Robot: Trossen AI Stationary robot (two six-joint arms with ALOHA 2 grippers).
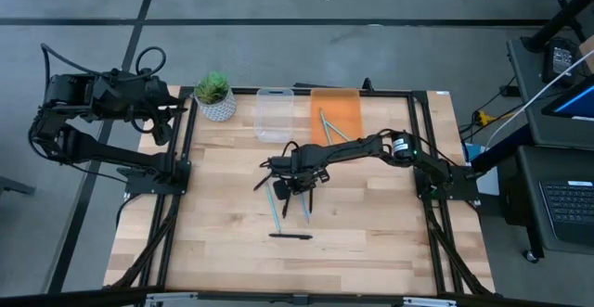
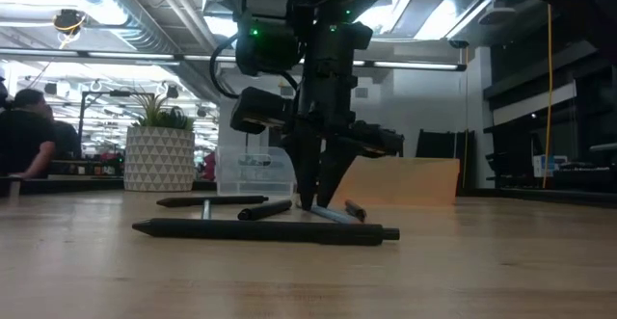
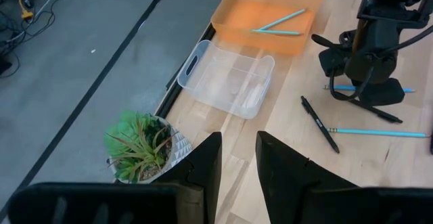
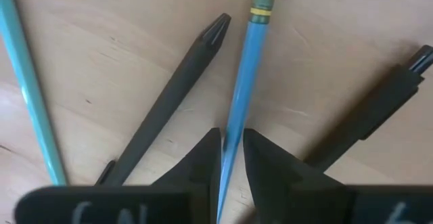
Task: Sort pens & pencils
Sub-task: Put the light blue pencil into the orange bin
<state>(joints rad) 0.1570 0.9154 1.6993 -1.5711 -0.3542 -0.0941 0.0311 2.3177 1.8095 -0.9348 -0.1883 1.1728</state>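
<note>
We see the right gripper (image 4: 231,153) down at mid-table, jaws narrowed onto a teal pencil (image 4: 245,82) running straight between them (black pens (image 4: 172,92) lying either side), left gripper (image 3: 237,160) parked open by the plant (image 3: 139,143).

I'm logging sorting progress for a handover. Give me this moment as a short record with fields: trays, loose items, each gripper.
orange tray: holds two teal pencils
clear bin: nothing seen inside
loose on table: black pens and teal pencils around the right gripper; one black pen lies apart nearer the front edge
right gripper: down at the table, fingers either side of a teal pencil
left gripper: open, waiting near the potted plant
</note>
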